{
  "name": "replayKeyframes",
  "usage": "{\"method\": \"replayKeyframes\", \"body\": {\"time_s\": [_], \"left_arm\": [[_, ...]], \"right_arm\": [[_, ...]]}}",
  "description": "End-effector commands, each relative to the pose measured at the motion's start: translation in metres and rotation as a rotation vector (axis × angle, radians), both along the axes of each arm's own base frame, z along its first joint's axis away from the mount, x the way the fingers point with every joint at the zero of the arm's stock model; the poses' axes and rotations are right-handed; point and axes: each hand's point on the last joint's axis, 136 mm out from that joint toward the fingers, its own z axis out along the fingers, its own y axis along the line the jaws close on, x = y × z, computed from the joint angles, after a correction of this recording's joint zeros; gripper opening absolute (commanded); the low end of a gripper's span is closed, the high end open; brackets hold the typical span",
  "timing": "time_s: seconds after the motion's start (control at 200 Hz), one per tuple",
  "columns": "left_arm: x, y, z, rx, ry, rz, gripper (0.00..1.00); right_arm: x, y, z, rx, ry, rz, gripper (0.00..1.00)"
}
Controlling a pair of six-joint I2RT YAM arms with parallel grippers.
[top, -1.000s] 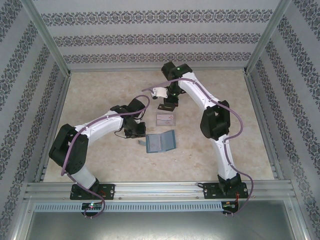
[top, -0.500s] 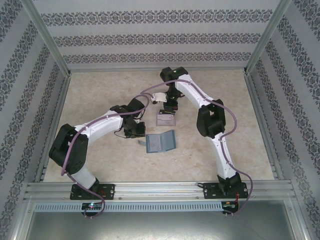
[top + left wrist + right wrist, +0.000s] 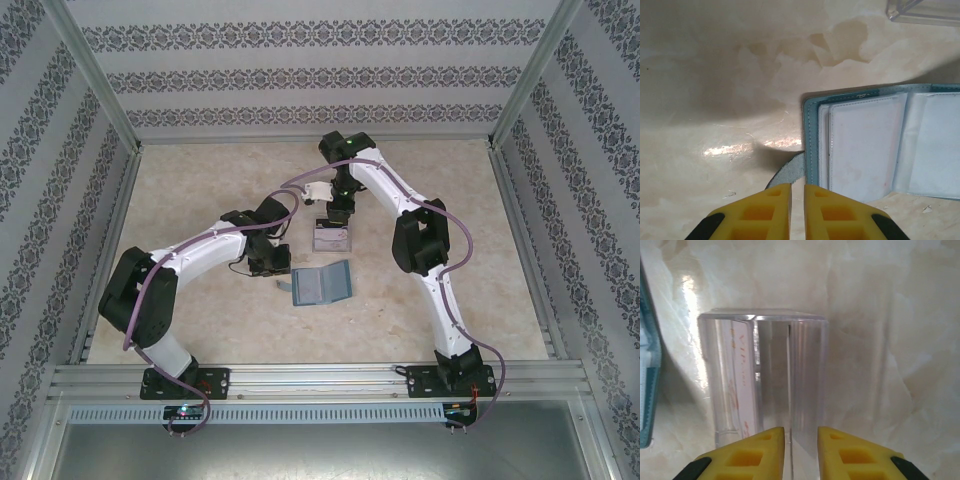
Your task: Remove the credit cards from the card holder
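The teal card holder (image 3: 322,284) lies open on the table, its pale clear pockets (image 3: 865,145) facing up. My left gripper (image 3: 797,187) is shut to a thin slit at its left edge. Its left fingertip covers the end of the grey closure tab (image 3: 787,170), and nothing shows between the fingers. My right gripper (image 3: 801,432) hangs over a clear plastic box (image 3: 765,380), its fingers a little apart. A pale credit card with red lettering (image 3: 740,375) stands inside the box. A thin upright edge (image 3: 789,390) runs up from the gap; card or box wall, I cannot tell.
The clear box (image 3: 333,238) stands just behind the card holder (image 3: 647,390), and its corner (image 3: 925,12) shows in the left wrist view. Both arms meet at the table's middle. Patterned walls and metal rails close in the table.
My right gripper came down and nearer, over the clear box, and its jaws went from shut to slightly apart. The left arm and the card holder stayed put.
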Motion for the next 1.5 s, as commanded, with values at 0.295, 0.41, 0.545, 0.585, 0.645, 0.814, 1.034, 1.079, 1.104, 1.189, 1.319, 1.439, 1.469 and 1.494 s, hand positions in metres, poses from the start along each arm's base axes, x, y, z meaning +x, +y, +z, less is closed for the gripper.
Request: {"method": "replayKeyframes", "body": {"time_s": [0.295,0.41,0.545,0.585,0.645,0.814,1.034,1.079,1.104,1.189,1.319,1.439,1.469,1.494], "left_arm": [[0.001,0.005,-0.003,0.015,0.021,0.014,0.15],[0.002,0.005,-0.003,0.014,0.021,0.015,0.15],[0.002,0.004,-0.003,0.012,0.022,0.013,0.15],[0.002,0.004,-0.003,0.011,0.024,0.012,0.15],[0.002,0.003,-0.003,0.01,0.026,0.011,0.15],[0.002,0.002,-0.004,0.009,0.031,0.009,0.15],[0.003,0.0,-0.004,0.001,0.032,0.005,0.15],[0.003,0.0,-0.004,0.0,0.034,0.003,0.15],[0.003,-0.001,-0.004,-0.002,0.032,0.002,0.15],[0.004,-0.002,-0.004,-0.007,0.033,0.001,0.15],[0.005,-0.003,-0.004,-0.013,0.03,-0.003,0.15],[0.006,-0.006,-0.006,-0.022,0.027,-0.011,0.15],[0.007,-0.007,-0.006,-0.023,0.027,-0.013,0.15],[0.007,-0.008,-0.006,-0.028,0.026,-0.015,0.15]], "right_arm": [[0.018,0.003,0.032,0.017,-0.141,-0.021,0.25],[0.021,0.005,0.029,0.018,-0.16,-0.023,0.25],[0.021,0.005,0.019,0.008,-0.154,-0.025,0.25],[0.02,0.004,0.015,0.003,-0.147,-0.025,0.25],[0.019,0.004,0.009,0.0,-0.136,-0.026,0.25],[0.015,0.006,-0.002,-0.001,-0.111,-0.028,0.25],[0.012,0.007,0.001,0.004,-0.106,-0.024,0.25],[0.011,0.007,0.005,0.008,-0.107,-0.025,0.25],[0.01,0.008,0.006,0.014,-0.104,-0.023,0.25],[0.009,0.008,0.014,0.027,-0.112,-0.025,0.25],[0.011,0.008,0.029,0.042,-0.156,-0.053,0.25],[0.016,0.007,0.042,0.07,-0.215,-0.118,0.25],[0.017,0.007,0.045,0.081,-0.227,-0.142,0.25],[0.018,0.007,0.047,0.09,-0.236,-0.161,0.25]]}}
